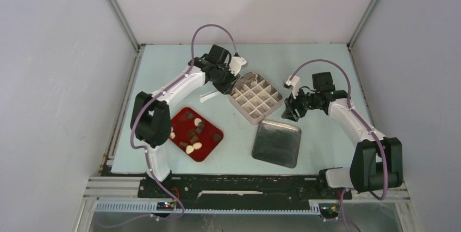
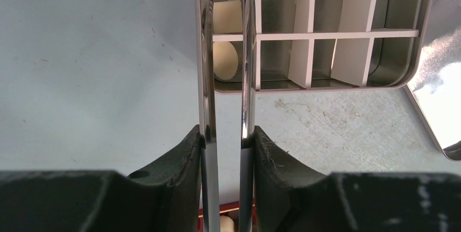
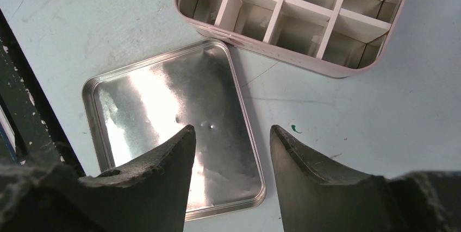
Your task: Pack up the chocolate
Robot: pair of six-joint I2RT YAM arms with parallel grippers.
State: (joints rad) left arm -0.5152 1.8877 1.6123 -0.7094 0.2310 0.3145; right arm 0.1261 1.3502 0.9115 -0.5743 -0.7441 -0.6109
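Mid-pack: one piece going into the tin

Most of the chocolate sits on the red tray by the left arm's base. The right end effector hangs half open and empty over the lid. Further out, the left end effector pinches the tongs over the divided tin, with a cream piece in an edge cell. Next, I'd guess: let go, then back to the tray. The tong tips are cut off, so I can't tell if it's released.
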